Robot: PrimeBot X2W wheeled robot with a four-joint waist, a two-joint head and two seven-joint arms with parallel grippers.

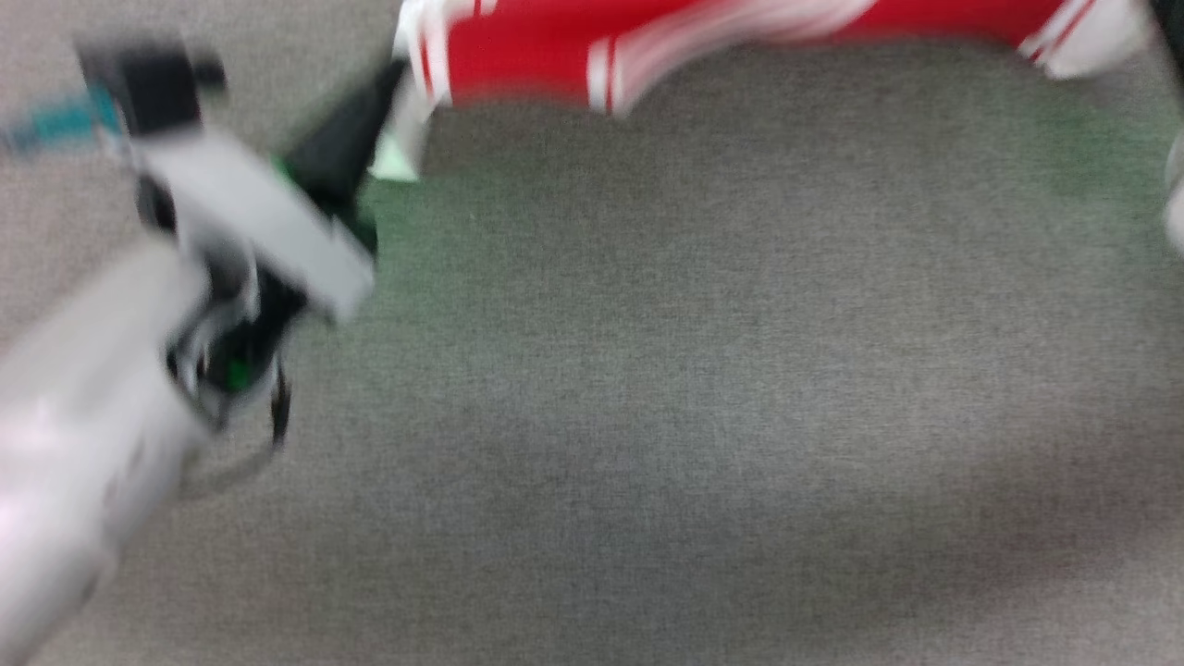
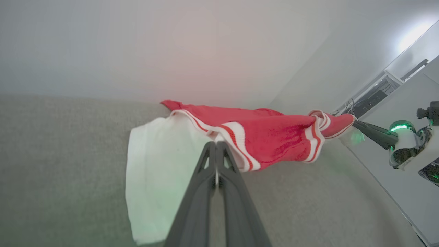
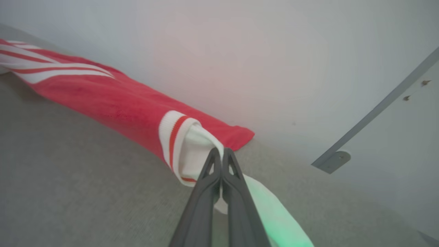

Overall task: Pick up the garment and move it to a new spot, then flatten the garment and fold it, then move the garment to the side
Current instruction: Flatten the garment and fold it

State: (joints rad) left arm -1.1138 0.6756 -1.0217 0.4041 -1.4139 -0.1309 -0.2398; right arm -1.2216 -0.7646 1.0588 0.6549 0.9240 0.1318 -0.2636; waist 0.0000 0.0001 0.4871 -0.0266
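Here, the left tool had its two dark fingers pressed together on the garment, pinching it where a white sleeve met the striped trim. From that tool the red jersey ran off to the right. Its long axis was strung almost straight toward the right tool, whose fingers were likewise clamped shut on the other white sleeve.

So the cloth hung as a sagging band between the two tools, low over the grey table, with a loose white sleeve end drooping below each grip. Whether the middle brushed the table I could not tell.

Neither arm was nearer, since each held one end. Any shift to a new spot would, I judged, need both arms to travel together and keep the span taut.

The head view was smeared with blur. It cut the jersey off at its top edge, and its right margin was too soft to read. No lettering could be made out on the bunched cloth.
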